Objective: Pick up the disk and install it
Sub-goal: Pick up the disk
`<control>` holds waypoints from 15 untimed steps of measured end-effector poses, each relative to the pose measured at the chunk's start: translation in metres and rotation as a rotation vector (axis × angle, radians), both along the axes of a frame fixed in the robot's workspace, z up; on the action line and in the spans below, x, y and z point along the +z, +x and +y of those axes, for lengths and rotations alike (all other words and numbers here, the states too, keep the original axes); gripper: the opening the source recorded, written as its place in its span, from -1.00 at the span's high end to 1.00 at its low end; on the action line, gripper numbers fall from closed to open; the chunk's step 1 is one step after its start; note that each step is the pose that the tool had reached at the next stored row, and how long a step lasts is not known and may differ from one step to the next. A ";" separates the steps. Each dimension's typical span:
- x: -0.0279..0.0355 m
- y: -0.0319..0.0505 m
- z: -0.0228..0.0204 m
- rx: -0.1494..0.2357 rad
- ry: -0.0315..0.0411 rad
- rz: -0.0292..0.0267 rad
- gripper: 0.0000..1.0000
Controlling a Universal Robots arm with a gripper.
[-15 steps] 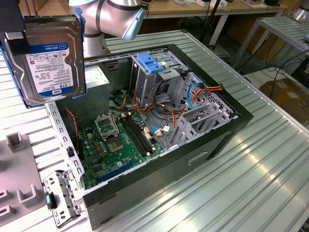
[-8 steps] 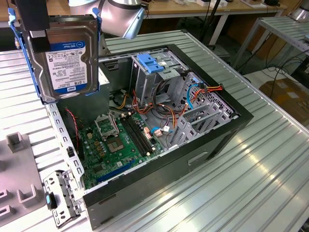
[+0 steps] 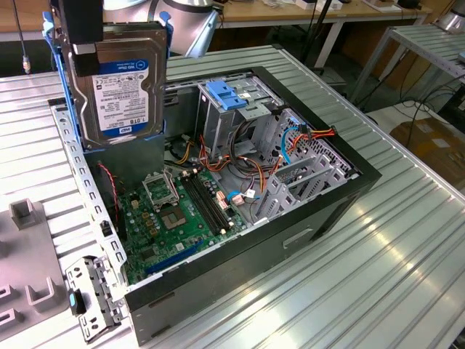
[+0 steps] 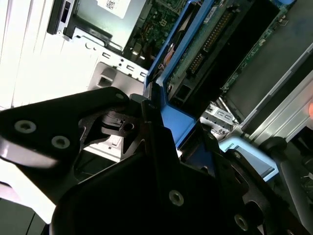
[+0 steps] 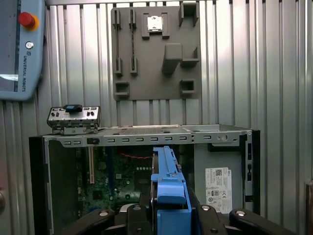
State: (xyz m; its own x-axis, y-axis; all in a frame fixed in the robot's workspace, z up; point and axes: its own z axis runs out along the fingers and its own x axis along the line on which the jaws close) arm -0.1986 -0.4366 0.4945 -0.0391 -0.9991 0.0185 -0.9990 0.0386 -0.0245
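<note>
- Exterior view: you see the disk [image 3: 120, 83] up in the air. It stands on its edge with the label toward the camera, over the corner of the open computer case [image 3: 320, 218] at the exterior view's left.
- The fingers [image 3: 80, 29] come from above and are clamped on the upper end of the disk. Its blue frame [image 3: 62, 94] runs along the sides.
- The disk is not yet in any bay. Directly under it you see a plain grey box [image 3: 134, 171] that sits inside the case.
- Inside the case lies the green board [image 3: 182, 211]. Behind it stands the grey cage [image 3: 232, 127] with a blue latch piece [image 3: 224, 94] on top.
- The case rests on the ribbed metal counter [image 3: 378, 276]. A grey plate with blocks [image 3: 25, 283] lies on the counter at the exterior view's left edge, and a small metal bracket [image 3: 91, 298] is just beside the case's near corner.
- First wrist view: you look along the thin edge of the blue frame, held between the black fingers. The open case is below it and the grey plate is beyond the case.
</note>
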 end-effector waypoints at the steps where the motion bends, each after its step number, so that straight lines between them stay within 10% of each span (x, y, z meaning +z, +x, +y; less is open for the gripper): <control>1: 0.0000 0.0017 -0.0001 -0.001 0.0000 0.0000 0.25; 15: -0.0002 0.0398 -0.0013 -0.009 -0.0001 0.0001 0.25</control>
